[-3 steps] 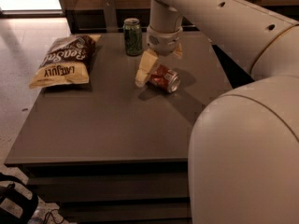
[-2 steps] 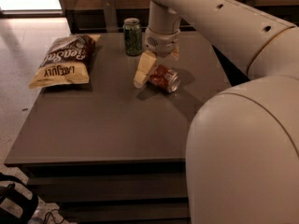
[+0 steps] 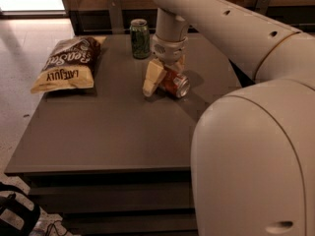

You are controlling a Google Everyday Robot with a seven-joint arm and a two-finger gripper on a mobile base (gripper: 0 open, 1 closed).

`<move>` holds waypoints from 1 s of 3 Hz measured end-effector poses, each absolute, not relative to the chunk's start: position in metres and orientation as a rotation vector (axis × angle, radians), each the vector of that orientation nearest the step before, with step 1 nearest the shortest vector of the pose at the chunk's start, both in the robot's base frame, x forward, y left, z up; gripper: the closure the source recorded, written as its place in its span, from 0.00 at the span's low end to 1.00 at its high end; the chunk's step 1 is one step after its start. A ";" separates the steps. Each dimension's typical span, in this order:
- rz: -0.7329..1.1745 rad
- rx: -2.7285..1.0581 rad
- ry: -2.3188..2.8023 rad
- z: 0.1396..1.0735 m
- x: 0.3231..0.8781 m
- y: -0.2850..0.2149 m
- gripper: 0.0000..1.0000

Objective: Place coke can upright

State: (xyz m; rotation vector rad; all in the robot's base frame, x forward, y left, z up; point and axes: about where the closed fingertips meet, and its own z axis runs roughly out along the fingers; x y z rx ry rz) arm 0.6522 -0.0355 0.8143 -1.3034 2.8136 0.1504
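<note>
The coke can [image 3: 176, 83] is red with a silver end and lies on its side on the dark table [image 3: 108, 127], right of centre toward the back. My gripper [image 3: 165, 75] comes down from above and straddles the can. One cream finger [image 3: 152, 77] stands just off the can's left side, and the other is mostly hidden behind the can. The gripper is still wide open and only starting to close around the can, which still rests on the table top.
A green can [image 3: 140, 38] stands upright at the back of the table, just left of the gripper. A chip bag [image 3: 66, 64] lies at the back left. My arm's large white body [image 3: 256, 156] fills the right foreground and hides the table's right side.
Almost nothing has changed. The gripper has stayed at the coke can, and the can has not moved. The arm's near body has shifted slightly, and the gripper has come down a little and begun to close.
</note>
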 end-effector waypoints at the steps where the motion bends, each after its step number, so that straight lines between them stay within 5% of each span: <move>1: 0.149 -1.284 2.844 0.805 0.653 -0.035 0.38; 3: 0.149 -1.284 2.844 0.818 0.653 -0.035 0.85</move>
